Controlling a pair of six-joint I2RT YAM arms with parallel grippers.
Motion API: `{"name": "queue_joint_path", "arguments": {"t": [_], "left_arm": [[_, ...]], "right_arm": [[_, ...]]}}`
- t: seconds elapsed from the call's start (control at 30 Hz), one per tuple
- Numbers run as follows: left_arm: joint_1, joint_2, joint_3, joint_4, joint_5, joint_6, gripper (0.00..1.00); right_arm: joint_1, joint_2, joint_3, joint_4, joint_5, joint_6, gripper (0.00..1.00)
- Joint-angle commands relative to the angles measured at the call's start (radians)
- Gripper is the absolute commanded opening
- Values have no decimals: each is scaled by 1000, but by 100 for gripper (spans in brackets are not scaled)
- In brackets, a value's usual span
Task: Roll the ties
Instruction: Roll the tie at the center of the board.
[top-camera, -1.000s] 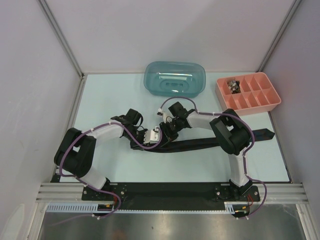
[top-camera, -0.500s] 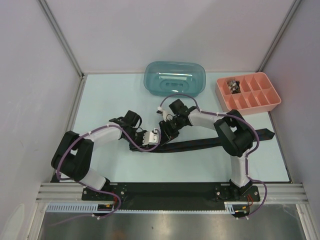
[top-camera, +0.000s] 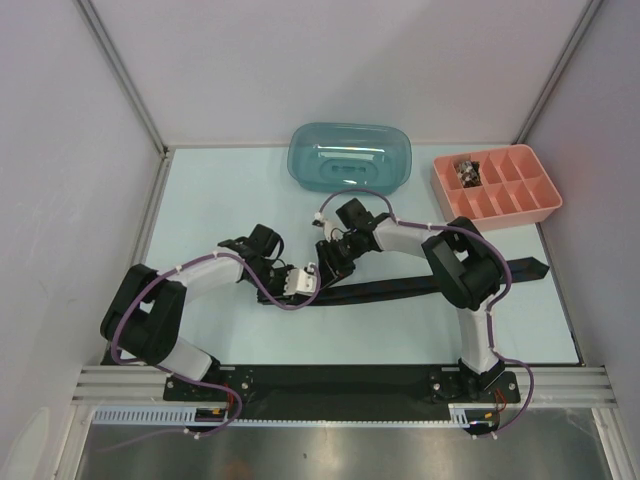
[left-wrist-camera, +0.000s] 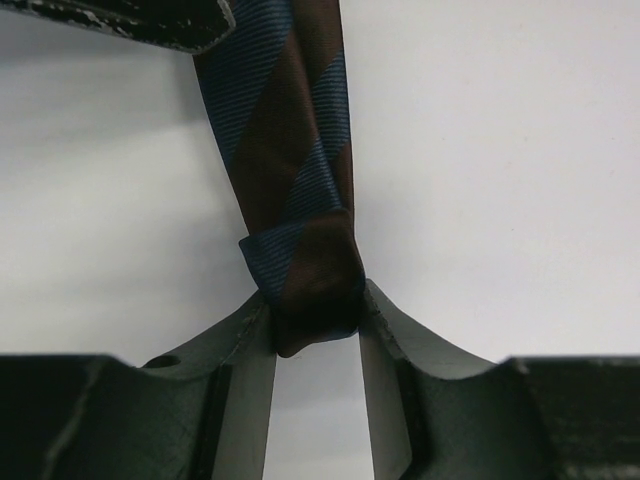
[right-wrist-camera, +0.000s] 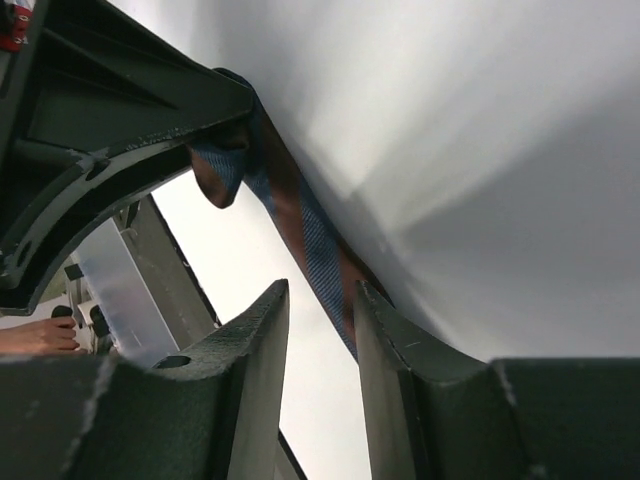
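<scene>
One tie (top-camera: 392, 290) lies across the middle of the table (top-camera: 220, 200), running from between the two wrists out toward the right edge, where its pointed tip rests flat. The left gripper (left-wrist-camera: 315, 322) pinches the tie's other end, and its wrist view shows blue and brown striped cloth doubled over into a small fold squeezed between the fingers. That is a first turn rather than a roll. Over the last second this gripper has drawn a little toward the near edge with the fold in its grip, and the slack beside it has pulled into a straighter line. The right gripper (top-camera: 333, 262), just beyond the left one toward the far edge, has eased its jaws apart. In its own view the fingers (right-wrist-camera: 265, 335) stand spread, and the strip runs past their tips without being clamped, so it seems to have let go. The start of the roll therefore rests on the left pinch alone — nearly the whole length is still unrolled. The right gripper would likely need a fresh hold near the fold to wind it on. The teal tub (top-camera: 350, 158) at the far edge and the pink tray (top-camera: 520, 205) in the far right corner stand well apart from the tie.
</scene>
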Motion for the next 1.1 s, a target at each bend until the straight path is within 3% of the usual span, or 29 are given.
{"name": "queue_joint_path", "arguments": {"t": [0.0, 0.17, 0.2, 0.3, 0.47, 0.57, 0.7, 0.87, 1.07], "left_arm": [[-19, -10, -2, -33, -18, 20, 39], [-19, -27, -23, -12, -29, -32, 38], [-19, -30, -26, -4, -27, -41, 38], [-19, -30, -19, 20, -29, -83, 36], [-7, 7, 27, 36, -38, -103, 33], [10, 30, 52, 34, -35, -106, 33], [15, 42, 60, 31, -26, -103, 33], [15, 53, 79, 34, -21, -109, 33], [27, 51, 92, 20, -38, -86, 32]], "right_arm": [[-10, -46, -5, -3, 21, -43, 39], [-79, -123, 37, -138, 85, -217, 55], [-106, -135, 43, -173, 99, -261, 65], [-161, -191, 51, -304, 171, -482, 77], [-289, -295, -17, -460, 279, -827, 85], [-339, -394, -119, -471, 392, -1009, 100], [-341, -505, -290, -362, 454, -1077, 100], [-266, -505, -383, -309, 454, -1087, 100], [-166, -481, -503, -105, 610, -1059, 100]]}}
